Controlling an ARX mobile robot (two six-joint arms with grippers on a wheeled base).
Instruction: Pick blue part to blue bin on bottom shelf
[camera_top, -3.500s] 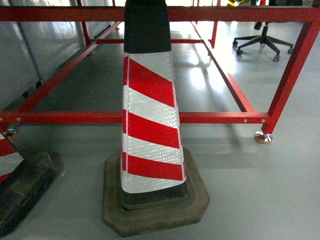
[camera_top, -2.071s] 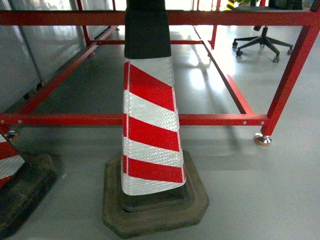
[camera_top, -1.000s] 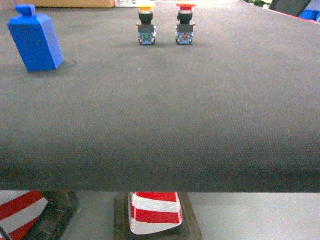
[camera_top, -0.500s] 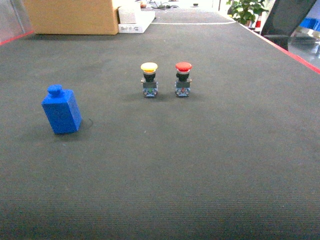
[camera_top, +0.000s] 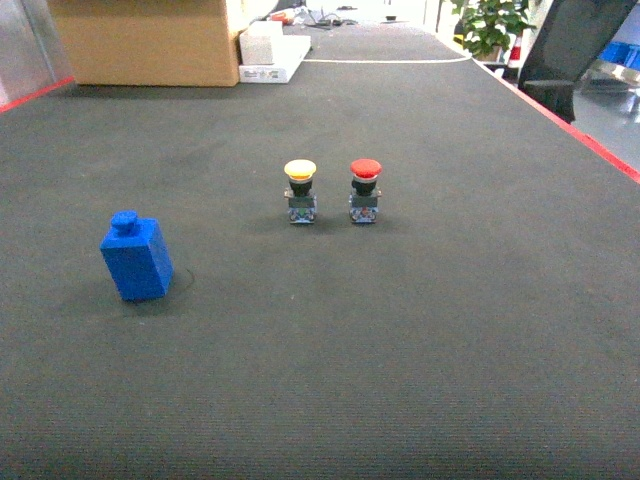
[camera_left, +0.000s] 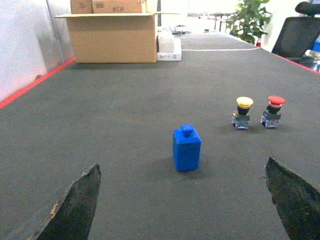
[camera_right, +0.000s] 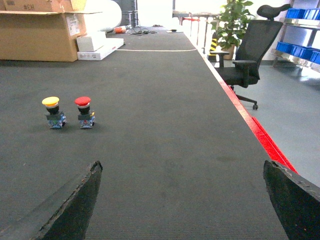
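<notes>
The blue part (camera_top: 136, 258) is a small blue block with a round knob on top. It stands upright on the dark table mat (camera_top: 400, 350) at the left. In the left wrist view the blue part (camera_left: 187, 148) stands ahead of my left gripper (camera_left: 183, 162), centred between its wide-open fingers and well apart from them. My right gripper (camera_right: 182, 162) is open over bare mat with nothing between its fingers. Neither gripper shows in the head view. Blue crates (camera_right: 300, 50) sit on a metal rack far right; I cannot tell whether one is the blue bin.
A yellow push-button (camera_top: 300, 190) and a red push-button (camera_top: 365, 188) stand side by side mid-table. A cardboard box (camera_top: 140, 40) and a white box (camera_top: 270, 50) sit at the far end. The table's red edge (camera_right: 267, 142) runs along the right, with an office chair (camera_right: 250, 55) beyond it.
The head view rose from floor level, with a striped cone in front of the red table frame, to the tabletop. The blue part and both buttons came into view and shifted lower in the frame.
</notes>
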